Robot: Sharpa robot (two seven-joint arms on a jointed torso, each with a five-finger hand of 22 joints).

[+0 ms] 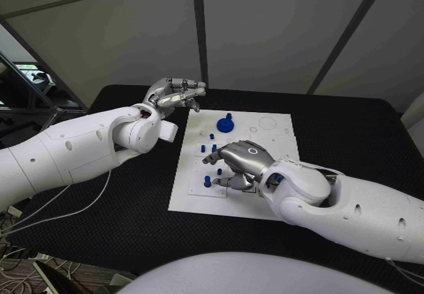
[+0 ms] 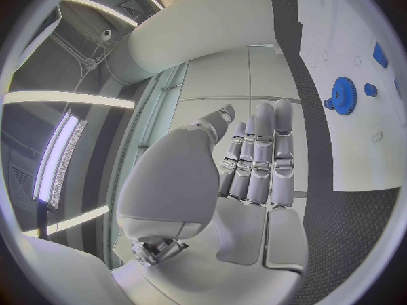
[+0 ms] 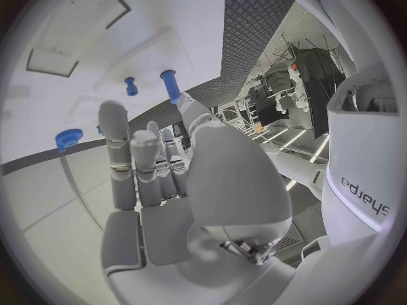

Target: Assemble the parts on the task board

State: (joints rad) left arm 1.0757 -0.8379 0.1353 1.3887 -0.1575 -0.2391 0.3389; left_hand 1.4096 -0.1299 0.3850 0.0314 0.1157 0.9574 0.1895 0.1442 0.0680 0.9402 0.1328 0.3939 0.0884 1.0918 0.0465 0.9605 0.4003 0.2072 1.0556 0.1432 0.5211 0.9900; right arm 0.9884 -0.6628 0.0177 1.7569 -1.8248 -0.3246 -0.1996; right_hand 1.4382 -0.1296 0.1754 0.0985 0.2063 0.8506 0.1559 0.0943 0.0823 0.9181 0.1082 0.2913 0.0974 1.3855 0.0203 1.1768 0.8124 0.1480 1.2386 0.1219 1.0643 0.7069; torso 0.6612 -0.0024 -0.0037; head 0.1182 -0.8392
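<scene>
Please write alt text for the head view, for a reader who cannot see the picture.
A white task board lies on a black table, with small blue parts on it. The right hand hovers over the board's middle; the left hand is raised beyond its far left corner.

This looks like a robot lab. A black table stands in front of plain grey wall panels, loose cables hang beside it, and long strip lights glow overhead.
</scene>
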